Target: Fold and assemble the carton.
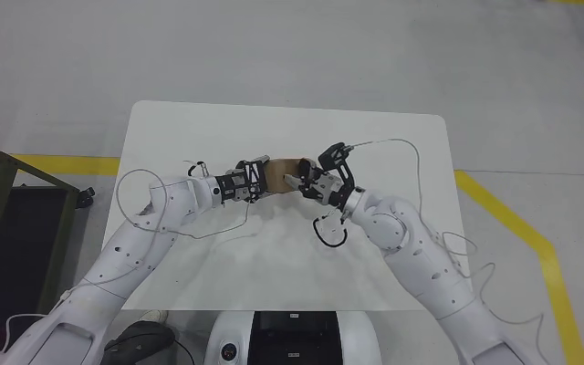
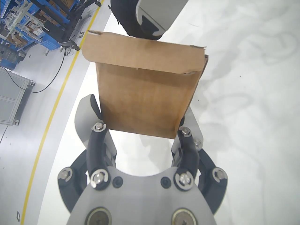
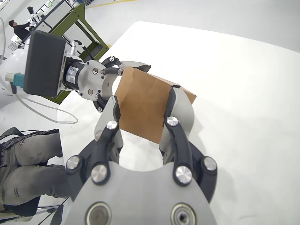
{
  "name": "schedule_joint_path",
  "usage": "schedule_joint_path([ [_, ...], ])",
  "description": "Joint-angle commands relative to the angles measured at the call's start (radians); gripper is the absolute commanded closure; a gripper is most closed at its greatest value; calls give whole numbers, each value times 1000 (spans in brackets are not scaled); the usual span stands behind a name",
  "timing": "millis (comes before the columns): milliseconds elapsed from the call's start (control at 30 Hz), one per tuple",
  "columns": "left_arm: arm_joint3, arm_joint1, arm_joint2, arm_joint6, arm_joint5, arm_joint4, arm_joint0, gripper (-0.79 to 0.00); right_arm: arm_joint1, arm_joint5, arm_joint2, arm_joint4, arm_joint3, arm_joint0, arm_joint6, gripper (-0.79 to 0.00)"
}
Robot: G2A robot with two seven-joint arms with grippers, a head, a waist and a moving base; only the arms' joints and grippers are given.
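The carton, a slim rectangular sleeve of plain brown corrugated board, is held over the middle of the smooth white bench; it does not touch the bench. At one end of the carton the left end effector pinches its two long edges between curved grey metal fingers. At the carton's opposite end, where a round-cornered flap bends along a crease, the right end effector rests its fingers against it.

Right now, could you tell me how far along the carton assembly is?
Done: the carton looks opened into a box, one flap bent over. In hand: left gripper clamps an end over the table, right gripper is against the flap. Left: likely closing the ends.
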Motion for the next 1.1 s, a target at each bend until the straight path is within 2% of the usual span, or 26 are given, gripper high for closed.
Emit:
schedule_joint_path([
  [0,4,-1,-1,-2,2,0,0,-212,1,6,4,-14,-16,-5,5,-523],
  [33,5,-1,-1,-3,3,1,0,-212,2,13,4,-23,-24,-8,8,-557],
  [67,6,-2,-1,-4,4,2,-1,-212,2,20,4,-31,-34,-10,13,-650],
  [133,7,-3,0,-4,5,2,-1,-212,3,37,5,-50,-47,-14,25,-643],
  [200,7,-4,-1,-5,5,3,-1,-209,3,51,7,-56,-56,-18,32,-523],
  [300,6,-4,-3,-1,6,4,1,-206,3,59,9,-59,-56,-19,37,-406],
  [367,6,-4,-5,0,6,3,2,-206,2,61,9,-57,-57,-20,39,-382],
  [533,5,-5,-11,0,6,4,6,-209,1,65,12,-62,-69,-25,41,-332],
  [1067,21,-3,-34,27,-10,16,5,-222,-10,123,-14,-105,-90,-13,63,-332],
])
